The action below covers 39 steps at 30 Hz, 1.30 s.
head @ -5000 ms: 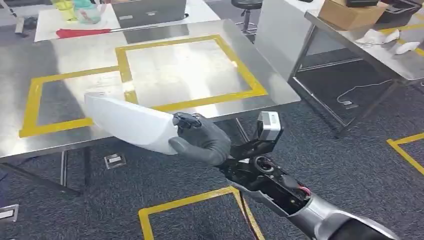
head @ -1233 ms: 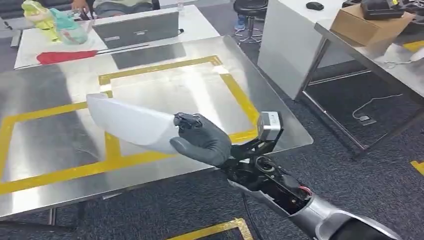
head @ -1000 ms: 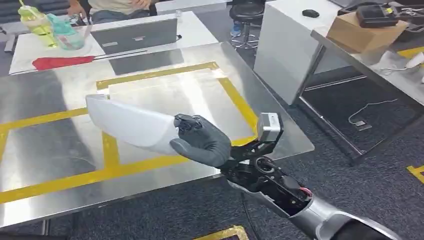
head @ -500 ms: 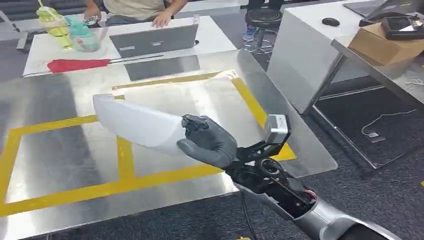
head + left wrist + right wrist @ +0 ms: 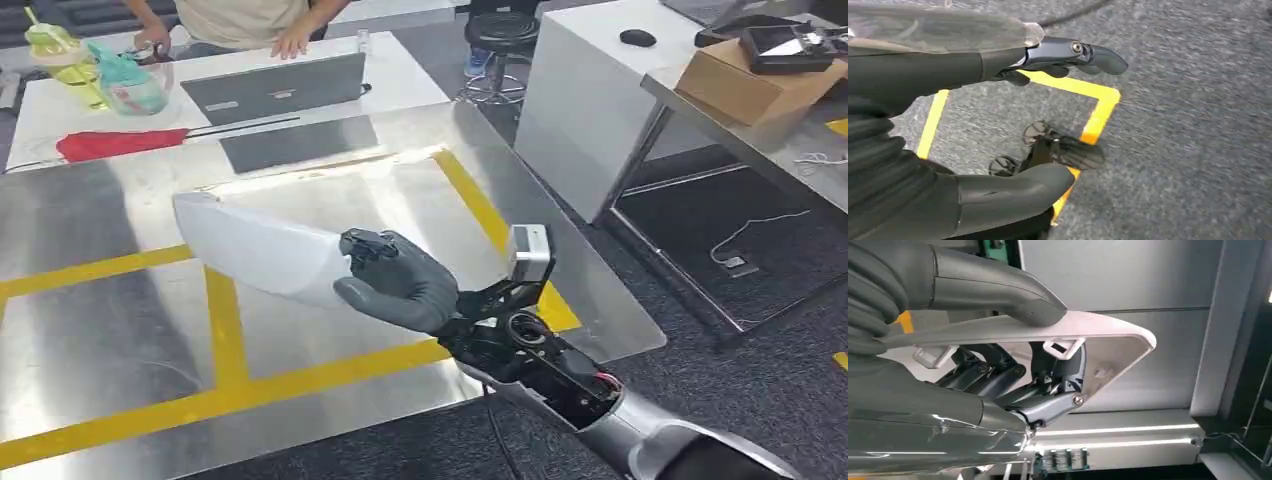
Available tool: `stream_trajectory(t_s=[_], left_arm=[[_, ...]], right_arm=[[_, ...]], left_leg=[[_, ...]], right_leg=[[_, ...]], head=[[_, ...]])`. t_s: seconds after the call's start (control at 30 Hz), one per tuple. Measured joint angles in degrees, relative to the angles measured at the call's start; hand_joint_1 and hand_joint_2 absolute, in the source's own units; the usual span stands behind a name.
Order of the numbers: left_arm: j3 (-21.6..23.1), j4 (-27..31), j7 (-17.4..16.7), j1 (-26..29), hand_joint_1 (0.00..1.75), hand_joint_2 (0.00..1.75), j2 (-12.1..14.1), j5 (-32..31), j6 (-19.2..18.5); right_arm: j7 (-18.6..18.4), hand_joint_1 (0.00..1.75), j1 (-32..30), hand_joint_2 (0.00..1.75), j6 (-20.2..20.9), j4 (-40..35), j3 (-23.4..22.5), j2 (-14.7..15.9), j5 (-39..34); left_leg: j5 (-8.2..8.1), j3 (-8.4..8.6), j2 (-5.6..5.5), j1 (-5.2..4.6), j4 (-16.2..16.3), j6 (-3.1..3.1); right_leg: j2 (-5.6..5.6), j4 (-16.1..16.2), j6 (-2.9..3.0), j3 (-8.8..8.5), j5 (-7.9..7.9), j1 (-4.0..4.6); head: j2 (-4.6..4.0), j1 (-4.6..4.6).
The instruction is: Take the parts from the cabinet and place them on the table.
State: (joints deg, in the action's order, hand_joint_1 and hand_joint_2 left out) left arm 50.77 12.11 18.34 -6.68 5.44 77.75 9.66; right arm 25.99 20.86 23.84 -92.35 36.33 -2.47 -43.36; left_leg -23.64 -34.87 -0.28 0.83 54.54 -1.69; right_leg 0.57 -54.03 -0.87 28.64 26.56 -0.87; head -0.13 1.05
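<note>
My right hand (image 5: 398, 283) grips one end of a long white plastic part (image 5: 258, 246) and holds it in the air above the steel table (image 5: 120, 330). The part points left and away from me, over the yellow tape lines (image 5: 222, 318). In the right wrist view the thumb (image 5: 998, 286) lies along the part's curved outer shell (image 5: 1108, 329) and the dark fingers (image 5: 1048, 390) curl into its hollow underside. My left hand (image 5: 973, 125) hangs over grey carpet with fingers apart and nothing in it.
A person sits behind a laptop (image 5: 278, 86) on the white table beyond. Bottles (image 5: 95, 70) and a red cloth (image 5: 110, 142) lie there too. To the right stand a white cabinet (image 5: 590, 100), a second steel table with a cardboard box (image 5: 735, 88), and a stool (image 5: 495, 30).
The view has moved closer to the steel table, whose near edge now lies under my forearm. The right hand keeps the same grip on the white part.
</note>
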Motion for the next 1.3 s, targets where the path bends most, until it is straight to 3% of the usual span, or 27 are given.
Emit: stream_trajectory(t_s=[0.1,0.13,0.17,0.37,0.47,0.6,1.0,1.3], left_arm=[[0.0,0.0,-0.4,0.0,0.00,1.75,-0.1,0.0,0.1],[0.0,0.0,-0.4,0.0,0.00,1.75,-0.3,0.0,0.1],[0.0,0.0,-0.4,0.0,0.00,1.75,-0.3,0.0,0.1],[0.0,0.0,-0.4,0.0,0.00,1.75,-0.3,-0.2,0.1],[0.0,0.0,-0.4,-0.1,0.00,1.75,-0.4,-0.2,0.1],[0.0,0.0,-0.4,-0.1,0.00,1.75,-0.4,-0.2,0.1],[0.0,0.0,-0.4,-0.1,0.00,1.75,-0.4,-0.3,0.5],[0.0,0.0,-0.6,-0.1,0.00,1.75,-0.4,-0.5,0.5]], right_arm=[[-0.5,1.75,0.6,1.75,-2.3,0.3,0.2,0.0,4.0],[-0.6,1.75,0.7,1.75,-3.2,0.5,0.2,0.0,5.4],[-0.7,1.75,1.0,1.75,-3.9,0.6,0.3,0.0,6.4],[-0.9,1.75,1.9,1.75,-5.4,1.5,0.6,0.0,9.2],[-0.9,1.75,1.9,1.75,-5.4,1.9,0.8,0.0,9.2],[-0.9,1.75,2.0,1.75,-5.4,2.3,1.0,0.0,9.2],[-1.0,1.75,2.0,1.75,-6.2,2.4,1.4,0.0,8.9],[-2.4,1.75,3.5,1.75,-9.7,3.1,2.5,0.0,16.9]], left_leg=[[1.27,0.21,-0.17,0.22,0.1,1.01],[1.25,0.20,-0.16,0.16,0.2,0.44],[1.27,0.22,-0.23,0.04,0.2,0.49],[0.91,0.29,-0.40,-0.15,0.2,1.16],[0.87,0.30,-0.39,-0.19,0.3,1.36],[0.87,0.31,-0.38,-0.29,0.3,1.38],[1.09,0.70,-0.31,-0.28,-0.2,1.49],[1.12,0.73,-0.30,-0.21,-0.3,1.44]], right_leg=[[-0.01,-0.1,-0.94,0.04,0.89,0.28],[-0.03,0.0,0.23,-0.01,0.89,0.31],[-0.04,0.0,0.95,-0.10,0.89,0.31],[-0.17,1.0,1.07,-0.67,0.75,0.29],[-0.17,1.2,0.68,-0.76,0.63,0.28],[-0.16,1.4,-1.19,-0.76,0.54,0.04],[-0.16,1.3,-1.35,-0.83,0.50,0.18],[-0.15,1.3,-1.32,-0.82,0.51,0.20]], head=[[0.00,0.18],[0.00,0.39],[0.00,0.70],[0.00,1.49],[0.00,1.86],[0.00,1.95],[0.00,1.31],[0.00,1.23]])
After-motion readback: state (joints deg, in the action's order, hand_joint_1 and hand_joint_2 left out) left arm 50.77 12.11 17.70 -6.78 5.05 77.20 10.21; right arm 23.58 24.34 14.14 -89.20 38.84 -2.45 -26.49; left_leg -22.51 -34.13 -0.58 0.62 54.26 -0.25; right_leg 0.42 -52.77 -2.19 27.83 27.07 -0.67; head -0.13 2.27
